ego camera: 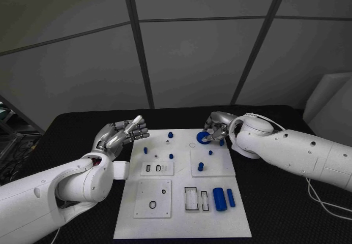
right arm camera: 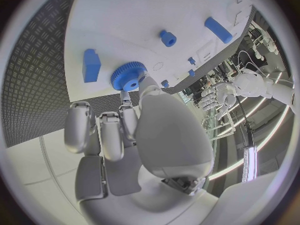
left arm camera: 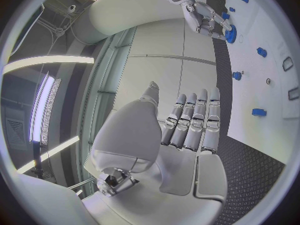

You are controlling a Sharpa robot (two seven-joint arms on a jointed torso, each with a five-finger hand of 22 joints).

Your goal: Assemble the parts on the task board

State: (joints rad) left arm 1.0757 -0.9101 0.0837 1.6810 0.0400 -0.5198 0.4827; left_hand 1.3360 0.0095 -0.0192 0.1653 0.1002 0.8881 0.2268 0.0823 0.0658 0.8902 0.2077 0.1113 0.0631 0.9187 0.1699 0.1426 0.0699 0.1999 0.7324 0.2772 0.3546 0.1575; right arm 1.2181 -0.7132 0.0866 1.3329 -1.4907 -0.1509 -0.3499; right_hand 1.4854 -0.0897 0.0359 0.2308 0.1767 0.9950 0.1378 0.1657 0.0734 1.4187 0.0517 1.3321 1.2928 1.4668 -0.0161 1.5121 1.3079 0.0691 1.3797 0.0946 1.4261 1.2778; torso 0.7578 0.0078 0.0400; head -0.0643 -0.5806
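Nearest the head camera, two blue cylinders (ego camera: 224, 198) are seen lying loose at the near end of the task board (ego camera: 183, 226), so much is judged left to assemble; several small blue pegs (ego camera: 171, 134) are already standing upright further up. A blue gear (ego camera: 203, 137), toothed round its rim with a pale centre hole, is pinched at the board's far right corner by the right hand (ego camera: 217, 127). The left hand (ego camera: 121, 133) is held empty beside the board's left edge, fingers straight and pressed together.

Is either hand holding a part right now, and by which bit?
The right hand grips the blue gear by its central hub; the left hand holds nothing.
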